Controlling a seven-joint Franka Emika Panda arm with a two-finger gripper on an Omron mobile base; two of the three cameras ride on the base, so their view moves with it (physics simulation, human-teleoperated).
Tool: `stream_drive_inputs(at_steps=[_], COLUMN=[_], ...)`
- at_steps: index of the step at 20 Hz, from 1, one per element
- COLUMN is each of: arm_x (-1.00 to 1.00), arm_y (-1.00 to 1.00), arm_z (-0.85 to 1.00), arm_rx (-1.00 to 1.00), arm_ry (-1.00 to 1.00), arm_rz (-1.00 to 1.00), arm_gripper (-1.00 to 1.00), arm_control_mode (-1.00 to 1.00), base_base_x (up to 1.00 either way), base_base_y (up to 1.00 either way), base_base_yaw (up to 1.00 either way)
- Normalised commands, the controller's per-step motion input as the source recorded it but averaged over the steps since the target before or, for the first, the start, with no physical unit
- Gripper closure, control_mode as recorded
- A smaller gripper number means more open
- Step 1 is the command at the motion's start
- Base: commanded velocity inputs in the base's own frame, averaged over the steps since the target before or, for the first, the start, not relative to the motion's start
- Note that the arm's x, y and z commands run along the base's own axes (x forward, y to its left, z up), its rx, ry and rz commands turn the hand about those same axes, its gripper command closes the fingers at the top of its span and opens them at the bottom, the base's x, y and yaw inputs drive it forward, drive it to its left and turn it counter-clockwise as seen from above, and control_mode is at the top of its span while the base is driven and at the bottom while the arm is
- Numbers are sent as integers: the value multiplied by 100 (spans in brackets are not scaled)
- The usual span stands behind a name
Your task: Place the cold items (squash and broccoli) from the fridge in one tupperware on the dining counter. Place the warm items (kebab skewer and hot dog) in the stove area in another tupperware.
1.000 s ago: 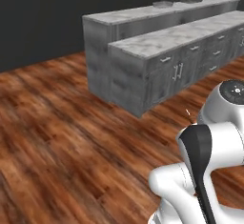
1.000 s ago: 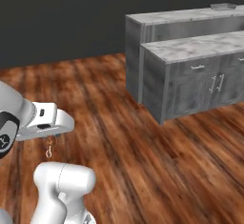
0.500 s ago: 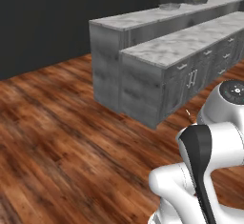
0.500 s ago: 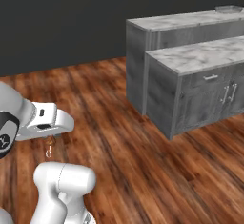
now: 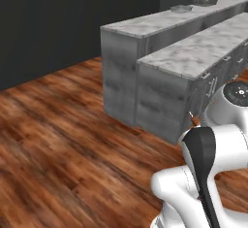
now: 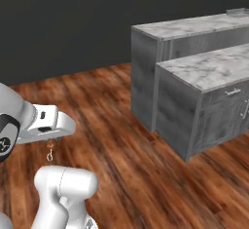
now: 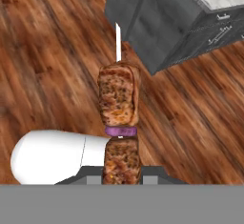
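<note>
My arm sits folded low at the frame's lower left, gripper (image 7: 122,173) clenched on the kebab skewer (image 7: 119,118) pointing up-frame over wooden floor (image 7: 47,51)

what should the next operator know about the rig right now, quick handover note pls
Gripper: shut on the kebab skewer, carried above the wood floor.
Position: base is out on the floor, near the end of the grey marble-topped counters.
Done: skewer picked up.
Left: put the skewer in a tupperware; hot dog, squash and broccoli can't be judged from here. Small containers sit at the far end of the back counter, too far to identify.
</note>
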Motion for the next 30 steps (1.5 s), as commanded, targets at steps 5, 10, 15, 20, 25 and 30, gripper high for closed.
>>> stream_drive_inputs(at_steps=[5, 10, 15, 20, 25, 30], arm_x=[0, 0, 0, 0, 0, 0], arm_y=[0, 0, 0, 0, 0, 0], arm_z=[0, 0, 0, 0, 0, 0], arm_rx=[0, 0, 0, 0, 0, 0], arm_ry=[0, 0, 0, 0, 0, 0], arm_rz=[0, 0, 0, 0, 0, 0], arm_gripper=[100, 100, 100, 100, 100, 100], arm_control_mode=[100, 100, 100, 100, 100, 100], base_base_x=[100, 100, 100, 100, 100, 100], base_base_y=[97, 91, 89, 81, 78, 68], base_base_yaw=[-15, -16, -16, -16, -20, -27])
